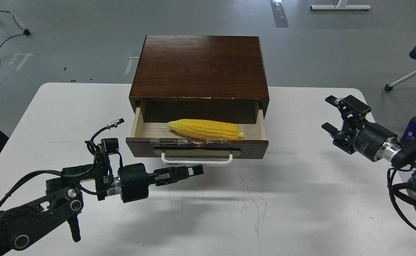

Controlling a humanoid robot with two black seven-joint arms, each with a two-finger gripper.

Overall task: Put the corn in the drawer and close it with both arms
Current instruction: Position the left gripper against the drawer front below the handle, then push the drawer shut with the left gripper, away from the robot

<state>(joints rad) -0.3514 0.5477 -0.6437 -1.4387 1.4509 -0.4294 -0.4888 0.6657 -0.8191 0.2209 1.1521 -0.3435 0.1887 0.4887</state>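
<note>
The corn (206, 129) lies lengthwise inside the drawer (197, 148), which stands pulled out of the dark wood cabinet (200, 65). The corn's tapered tip points left. The white bar handle (197, 161) faces me. My left gripper (198, 170) points right, just in front of and below the handle, close to its middle. I see it edge-on, so its fingers cannot be told apart, and nothing shows in it. My right gripper (329, 113) is open and empty. It hovers over the table to the right of the drawer, well apart from it.
The cabinet stands on a white table (300, 199) with scuff marks in front. The left arm's cables and connector (113, 123) stick up beside the drawer's left front corner. Grey floor, chair legs and cords lie beyond the table.
</note>
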